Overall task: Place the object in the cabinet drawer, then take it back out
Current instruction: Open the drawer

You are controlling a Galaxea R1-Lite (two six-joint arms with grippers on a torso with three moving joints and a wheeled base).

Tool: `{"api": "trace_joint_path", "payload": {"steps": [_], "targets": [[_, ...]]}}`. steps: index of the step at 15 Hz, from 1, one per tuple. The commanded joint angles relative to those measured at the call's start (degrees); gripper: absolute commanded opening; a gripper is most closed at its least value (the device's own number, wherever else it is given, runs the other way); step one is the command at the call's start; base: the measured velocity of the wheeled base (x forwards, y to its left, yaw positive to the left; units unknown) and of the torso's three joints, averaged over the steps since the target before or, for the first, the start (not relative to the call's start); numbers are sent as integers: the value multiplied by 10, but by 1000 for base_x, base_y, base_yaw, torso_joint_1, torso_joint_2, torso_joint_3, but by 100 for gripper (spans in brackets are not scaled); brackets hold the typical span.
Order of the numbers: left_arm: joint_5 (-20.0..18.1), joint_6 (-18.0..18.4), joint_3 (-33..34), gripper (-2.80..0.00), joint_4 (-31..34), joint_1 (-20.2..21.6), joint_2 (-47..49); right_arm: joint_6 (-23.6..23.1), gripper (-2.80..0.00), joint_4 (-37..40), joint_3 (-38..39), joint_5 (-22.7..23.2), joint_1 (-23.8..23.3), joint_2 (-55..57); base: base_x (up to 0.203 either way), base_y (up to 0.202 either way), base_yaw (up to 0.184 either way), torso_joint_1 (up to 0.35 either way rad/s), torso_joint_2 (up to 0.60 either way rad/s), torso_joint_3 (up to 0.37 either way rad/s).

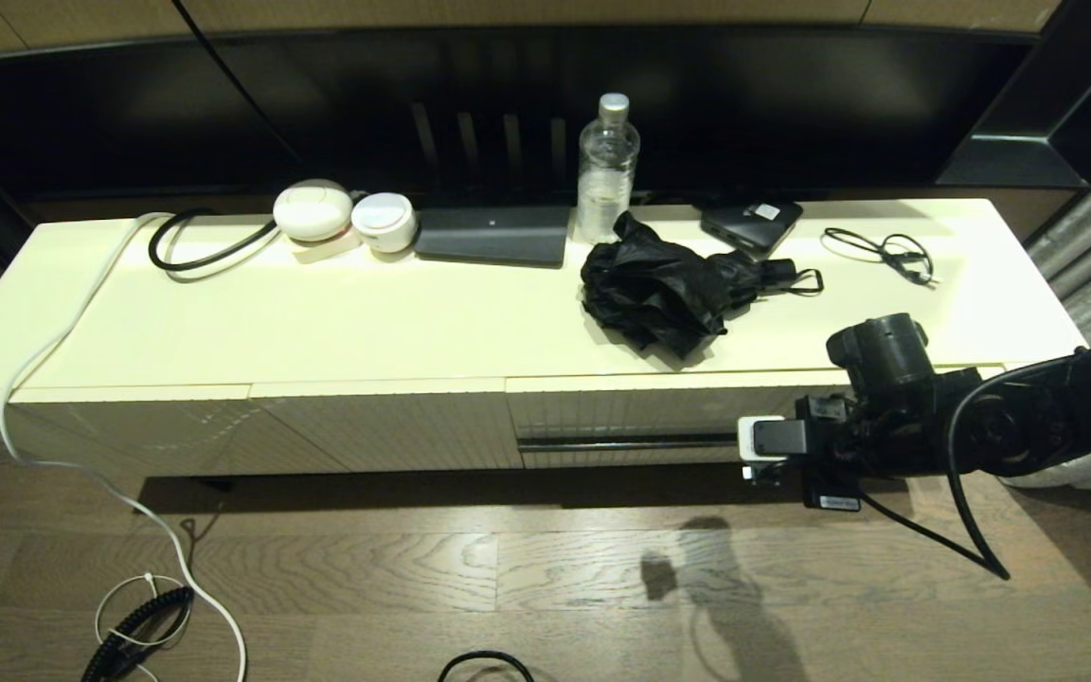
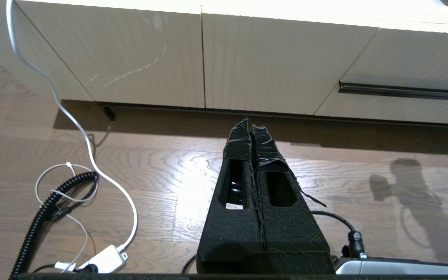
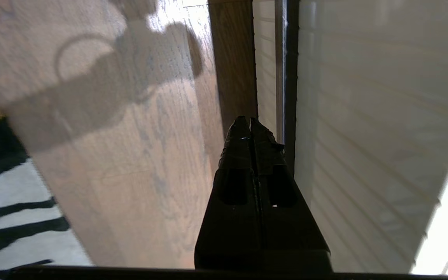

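The black umbrella (image 1: 664,296) lies on the cabinet top, a crumpled fabric bundle with its handle and wrist loop (image 1: 796,278) pointing right. Below it the ribbed cream drawer (image 1: 631,409) sits level with the neighbouring panels, its dark handle slot (image 1: 621,442) running across. My right arm (image 1: 886,417) reaches in low at the slot's right end. In the right wrist view the right gripper (image 3: 249,121) is shut and empty, its tips just beside the slot (image 3: 288,77). The left gripper (image 2: 250,122) is shut and empty above the floor, facing the cabinet front, with the drawer (image 2: 406,62) off to one side.
On the cabinet top stand a water bottle (image 1: 608,166), a flat black box (image 1: 751,224), a thin cable coil (image 1: 882,251), a dark grey slab (image 1: 493,235) and two white round devices (image 1: 313,208). A white cable (image 1: 81,455) drops to the wooden floor.
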Motion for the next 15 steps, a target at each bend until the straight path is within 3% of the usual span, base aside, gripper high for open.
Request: {"api": "trace_joint_path", "payload": {"steps": [1,3,4,5,11,15], "targets": [[0,0,0,-280,0,0,-1,-9,-280,-20,-4,0,0,44,0,0,0,0,0,0],[0,0,0,-280,0,0,-1,-8,-280,-54,-3,2,0,65,0,0,0,0,0,0],[0,0,0,-280,0,0,-1,-9,-154,-64,0,3,0,71,0,0,0,0,0,0],[0,0,0,-280,0,0,-1,-8,0,-74,2,4,0,75,0,0,0,0,0,0],[0,0,0,-280,0,0,-1,-10,0,-81,21,7,4,80,0,0,0,0,0,0],[0,0,0,-280,0,0,-1,-10,0,-77,-6,6,2,104,0,0,0,0,0,0]]}}
